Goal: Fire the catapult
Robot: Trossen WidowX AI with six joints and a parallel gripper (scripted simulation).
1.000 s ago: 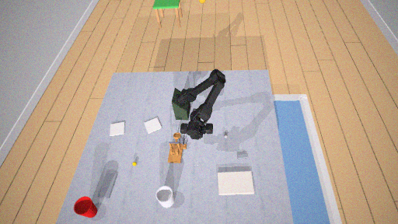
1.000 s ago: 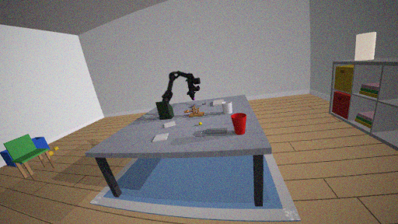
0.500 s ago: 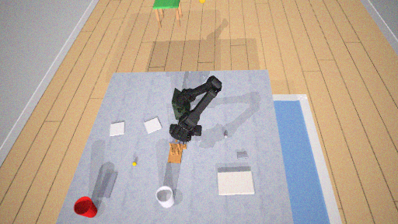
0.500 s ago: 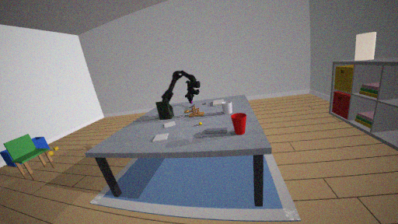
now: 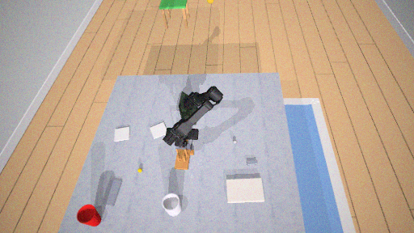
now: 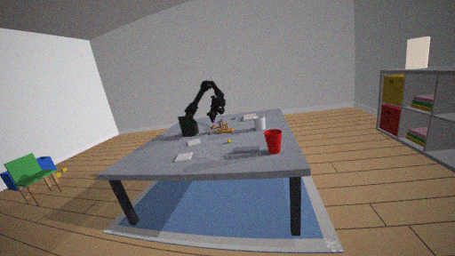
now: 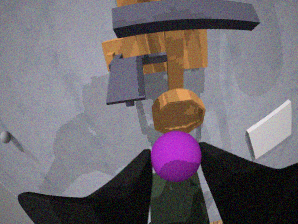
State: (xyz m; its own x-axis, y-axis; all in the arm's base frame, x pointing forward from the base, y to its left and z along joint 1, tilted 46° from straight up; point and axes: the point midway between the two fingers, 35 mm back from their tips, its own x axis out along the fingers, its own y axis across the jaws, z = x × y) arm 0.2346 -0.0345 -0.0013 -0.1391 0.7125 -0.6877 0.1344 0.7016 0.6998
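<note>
My gripper [image 6: 212, 120] [image 7: 174, 152] is shut on the magenta ball [image 7: 176, 150]. It holds the ball above the table, just behind the catapult's cup [image 7: 178, 112], which shows empty in the wrist view. The orange catapult [image 5: 182, 163] [image 6: 227, 131] [image 7: 195, 52] stands on the table; its arm runs from the cup toward the frame. Dark grey parts cover some of it in the wrist view. The white mug [image 5: 171, 205] [image 6: 259, 124] stands upright beyond the catapult's far end, out of the wrist view. In the top view the robot arm hides the fingers and ball.
A red cup [image 5: 89, 215] [image 6: 273, 142] stands at a table corner. A yellow ball [image 5: 140, 170] [image 6: 229, 141] lies beside the catapult. Two white tiles [image 5: 122, 133] [image 5: 158, 130], a cream slab [image 5: 245, 190], a small grey block [image 5: 251, 161] and a grey bar [image 5: 114, 191] lie around.
</note>
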